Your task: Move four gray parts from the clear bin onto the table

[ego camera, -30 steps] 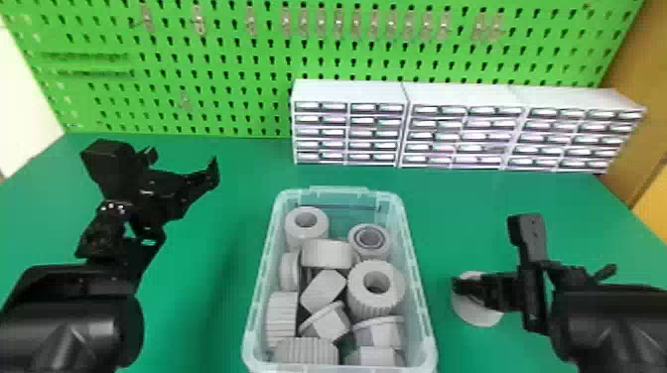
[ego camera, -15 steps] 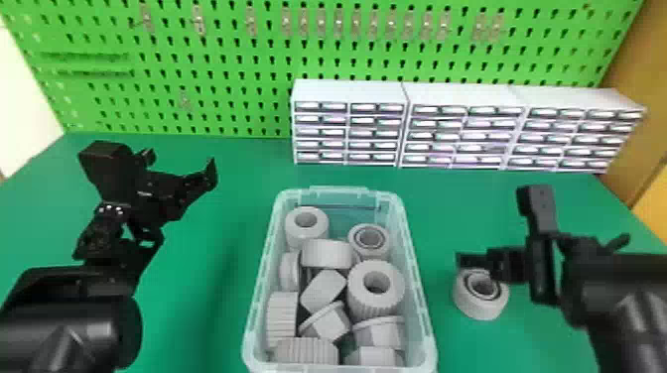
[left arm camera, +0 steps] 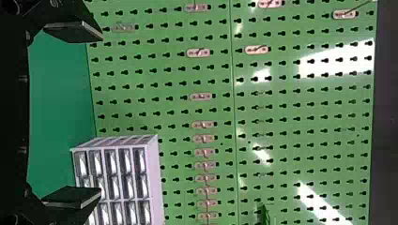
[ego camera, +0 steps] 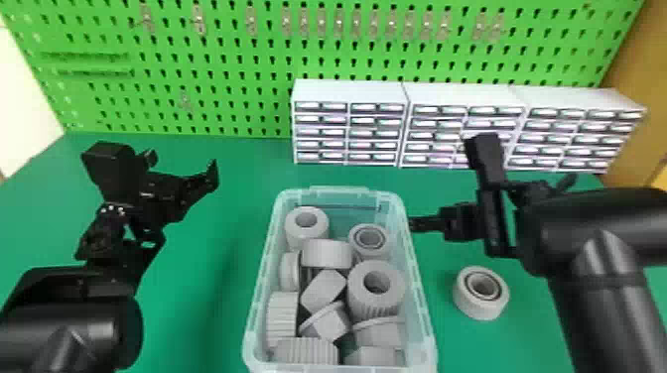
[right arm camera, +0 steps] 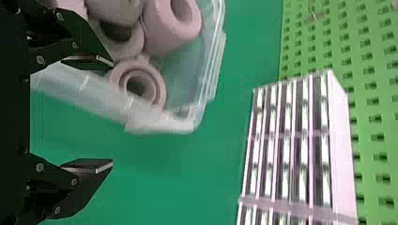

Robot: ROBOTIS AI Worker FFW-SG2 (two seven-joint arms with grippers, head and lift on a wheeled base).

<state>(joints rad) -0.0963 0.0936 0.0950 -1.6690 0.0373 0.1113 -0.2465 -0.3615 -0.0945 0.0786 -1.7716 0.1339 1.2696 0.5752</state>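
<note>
The clear bin [ego camera: 427,317] stands mid-table, holding several gray parts such as a ring [ego camera: 368,239] at its back right and a ribbed one [ego camera: 375,290]. One gray ring [ego camera: 481,293] lies on the table right of the bin. Just off the bin's right wall is my right gripper [ego camera: 414,224]; in the right wrist view the gripper [right arm camera: 112,115] is open and empty, with the bin's corner [right arm camera: 159,123] beyond its fingers. My left gripper [ego camera: 183,166] is parked left of the bin; its fingers stand open with nothing between them in the left wrist view, the gripper [left arm camera: 101,115] facing the pegboard.
White drawer cabinets [ego camera: 350,92] stand along the back right of the green table [ego camera: 198,307]. Behind them rises a green pegboard [ego camera: 223,64]. The right forearm [ego camera: 600,238] spans the table's right side, beyond the loose ring.
My right gripper has lifted off the loose ring and moved back and left to the bin's right side, leaving the ring on the table. The left arm has hardly moved.
</note>
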